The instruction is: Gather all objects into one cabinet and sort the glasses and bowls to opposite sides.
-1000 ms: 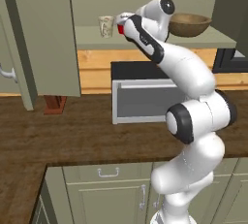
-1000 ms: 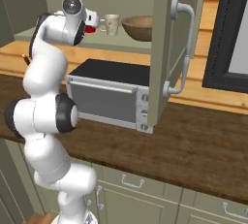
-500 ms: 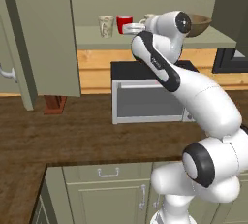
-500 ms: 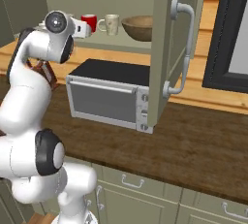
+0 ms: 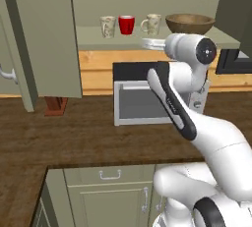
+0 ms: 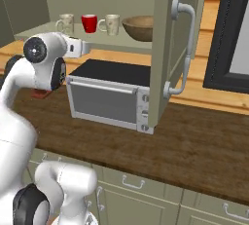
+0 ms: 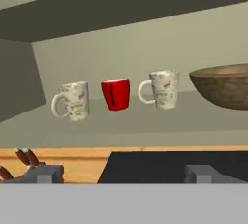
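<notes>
On the shelf of the open sage-green cabinet (image 5: 88, 42) stand a cream mug (image 5: 107, 26), the red cup (image 5: 126, 24) and a second cream mug (image 5: 152, 24) in a row. The wooden bowl (image 5: 189, 23) sits to their right. The hand view shows the same row: mug (image 7: 72, 101), red cup (image 7: 116, 93), mug (image 7: 162, 88), bowl (image 7: 223, 85). My gripper (image 7: 123, 174) is open and holds nothing. It hangs back from the shelf's front edge, just below it, above the oven; it also appears as gripper (image 5: 146, 42) and gripper (image 6: 86, 47).
A silver toaster oven (image 5: 147, 98) stands on the dark wooden counter (image 6: 194, 141) under the shelf. The cabinet's doors stand open: one door (image 5: 44, 34) at the left, another door (image 6: 168, 48) with a curved bar handle (image 6: 185, 48) at the right. Base cupboards (image 5: 108, 196) lie below.
A second ago my gripper was at the red cup on the shelf. It has since let go, pulled back and sunk below the shelf edge, leaving the cup between the mugs.
</notes>
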Motion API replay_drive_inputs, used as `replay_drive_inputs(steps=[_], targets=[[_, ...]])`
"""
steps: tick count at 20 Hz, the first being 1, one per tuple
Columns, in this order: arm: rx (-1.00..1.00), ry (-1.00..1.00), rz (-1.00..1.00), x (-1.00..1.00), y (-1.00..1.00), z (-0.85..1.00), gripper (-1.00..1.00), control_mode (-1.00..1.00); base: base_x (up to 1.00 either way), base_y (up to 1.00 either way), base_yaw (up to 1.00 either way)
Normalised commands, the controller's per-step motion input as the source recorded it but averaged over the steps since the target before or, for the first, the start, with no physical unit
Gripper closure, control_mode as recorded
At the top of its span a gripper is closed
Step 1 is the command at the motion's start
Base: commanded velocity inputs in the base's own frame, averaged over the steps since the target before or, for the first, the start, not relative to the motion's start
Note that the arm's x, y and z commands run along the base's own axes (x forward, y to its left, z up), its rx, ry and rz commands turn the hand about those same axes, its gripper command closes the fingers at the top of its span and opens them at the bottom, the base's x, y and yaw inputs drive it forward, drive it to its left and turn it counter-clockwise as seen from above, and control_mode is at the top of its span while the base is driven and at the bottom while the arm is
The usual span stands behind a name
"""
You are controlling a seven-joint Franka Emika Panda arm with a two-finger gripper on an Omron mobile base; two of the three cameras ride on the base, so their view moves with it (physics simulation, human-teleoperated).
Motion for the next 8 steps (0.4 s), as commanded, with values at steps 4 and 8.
replay_drive_inputs(steps=[4, 8], targets=[[0.00, -0.08, -0.51, -0.83, -0.28, 0.00, -1.00, -1.00, 0.00, 0.00, 0.00], [0.00, -0.06, -0.59, -0.55, -0.27, 0.00, -1.00, -1.00, 0.00, 0.00, 0.00]])
